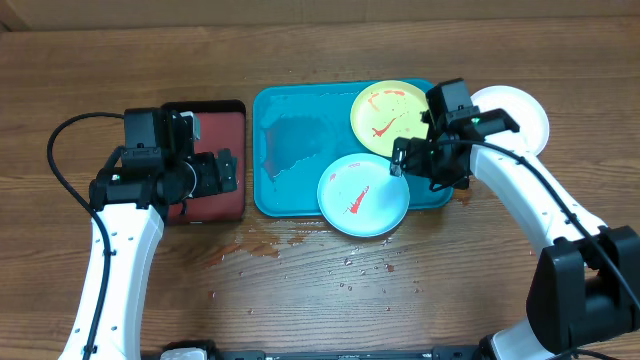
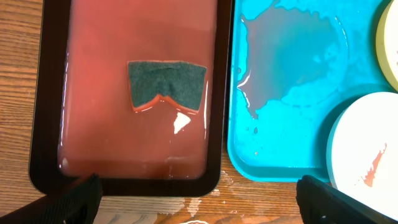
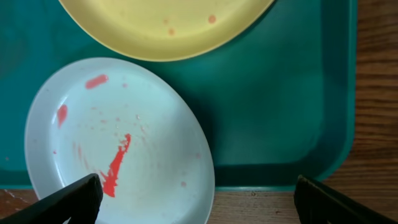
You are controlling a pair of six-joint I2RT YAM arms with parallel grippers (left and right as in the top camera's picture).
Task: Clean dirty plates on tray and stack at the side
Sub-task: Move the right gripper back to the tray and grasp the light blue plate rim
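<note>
The turquoise tray [image 1: 290,150] holds a yellow-green plate [image 1: 390,117] with red smears at its far right. A light blue plate [image 1: 363,195] with a red streak overhangs the tray's front rim. A white plate [image 1: 515,115] lies on the wood right of the tray. My right gripper [image 1: 425,165] hovers open over the tray's right front corner. In the right wrist view the gripper [image 3: 196,208] has nothing between its fingers, and the blue plate [image 3: 124,143] is under its left finger. My left gripper [image 2: 199,205] is open and empty, above the black tray's near rim.
A black-rimmed tray [image 1: 205,160] of reddish water lies left of the turquoise tray, with a green sponge [image 2: 166,84] lying in it. Water pools in the turquoise tray [image 2: 280,124]. Reddish drops and puddles [image 1: 265,245] wet the wood in front of both trays.
</note>
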